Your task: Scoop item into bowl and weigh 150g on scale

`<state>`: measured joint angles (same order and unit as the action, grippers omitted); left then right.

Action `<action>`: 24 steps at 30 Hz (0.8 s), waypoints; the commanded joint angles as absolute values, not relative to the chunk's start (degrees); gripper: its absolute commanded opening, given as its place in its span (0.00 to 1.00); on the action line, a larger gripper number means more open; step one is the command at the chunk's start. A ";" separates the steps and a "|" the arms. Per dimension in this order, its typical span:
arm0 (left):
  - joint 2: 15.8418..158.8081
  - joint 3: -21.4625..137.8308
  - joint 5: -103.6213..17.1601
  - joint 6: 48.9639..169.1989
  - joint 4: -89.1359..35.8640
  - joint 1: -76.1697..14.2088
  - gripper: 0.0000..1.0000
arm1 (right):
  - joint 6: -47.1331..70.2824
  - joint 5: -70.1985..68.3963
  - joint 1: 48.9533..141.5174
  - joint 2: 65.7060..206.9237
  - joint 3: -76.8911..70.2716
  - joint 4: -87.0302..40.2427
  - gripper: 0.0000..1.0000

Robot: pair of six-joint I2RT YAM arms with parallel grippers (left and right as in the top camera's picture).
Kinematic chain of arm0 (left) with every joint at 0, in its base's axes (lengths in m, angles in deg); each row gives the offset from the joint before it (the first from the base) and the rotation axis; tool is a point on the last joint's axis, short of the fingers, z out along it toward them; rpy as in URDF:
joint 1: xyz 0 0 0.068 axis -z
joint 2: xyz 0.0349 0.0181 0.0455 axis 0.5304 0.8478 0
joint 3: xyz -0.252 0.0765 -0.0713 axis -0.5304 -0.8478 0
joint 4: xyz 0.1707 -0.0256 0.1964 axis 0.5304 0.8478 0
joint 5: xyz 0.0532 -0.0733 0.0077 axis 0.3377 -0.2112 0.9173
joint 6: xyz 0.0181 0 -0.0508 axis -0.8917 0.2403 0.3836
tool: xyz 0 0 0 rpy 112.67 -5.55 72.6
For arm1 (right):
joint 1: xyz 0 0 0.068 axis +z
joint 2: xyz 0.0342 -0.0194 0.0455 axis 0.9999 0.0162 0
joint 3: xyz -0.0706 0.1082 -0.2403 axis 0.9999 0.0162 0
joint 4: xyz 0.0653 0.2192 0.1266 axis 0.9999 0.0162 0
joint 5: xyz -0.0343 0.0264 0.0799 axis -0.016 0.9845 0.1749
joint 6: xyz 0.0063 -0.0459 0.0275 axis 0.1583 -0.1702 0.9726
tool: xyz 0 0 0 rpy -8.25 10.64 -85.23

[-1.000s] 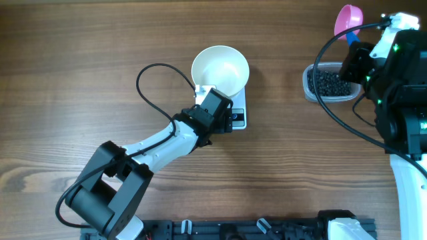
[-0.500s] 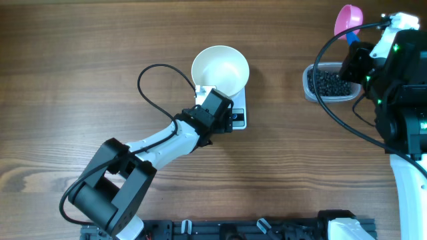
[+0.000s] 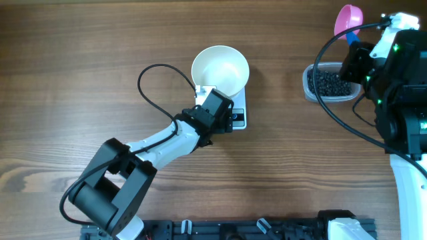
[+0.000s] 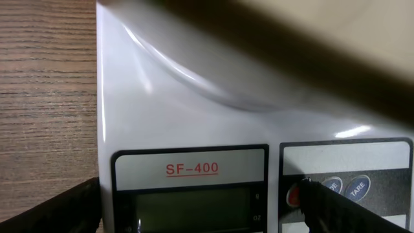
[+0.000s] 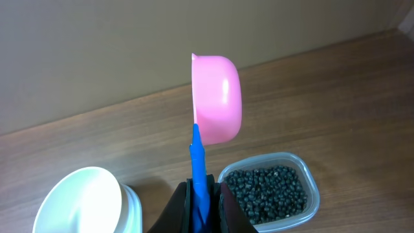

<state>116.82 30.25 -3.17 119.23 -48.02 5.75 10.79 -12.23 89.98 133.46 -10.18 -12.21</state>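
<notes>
With left end effector point(image 3: 230, 120) spread over scale point(image 4: 194, 97), right end effector point(image 5: 202, 210) pinched scoop point(image 5: 217, 97) handle; any left nudge risked shifting scale under bowl point(image 3: 220, 69), skewing the reading.

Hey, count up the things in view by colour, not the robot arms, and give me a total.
White: 2 - bowl, scale
Pink: 1 - scoop, blue handle
Clear: 1 - tub
Black: 1 - beads, one heap in the tub
Total: 5
</notes>
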 commanded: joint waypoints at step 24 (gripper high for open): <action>114.09 30.08 -1.18 119.76 -45.36 5.79 1.00 | 9.72 -13.48 89.74 133.48 -11.28 -12.65 0.04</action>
<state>116.89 30.82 -3.17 119.67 -47.04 5.75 10.81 -12.23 89.98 133.46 -10.18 -12.21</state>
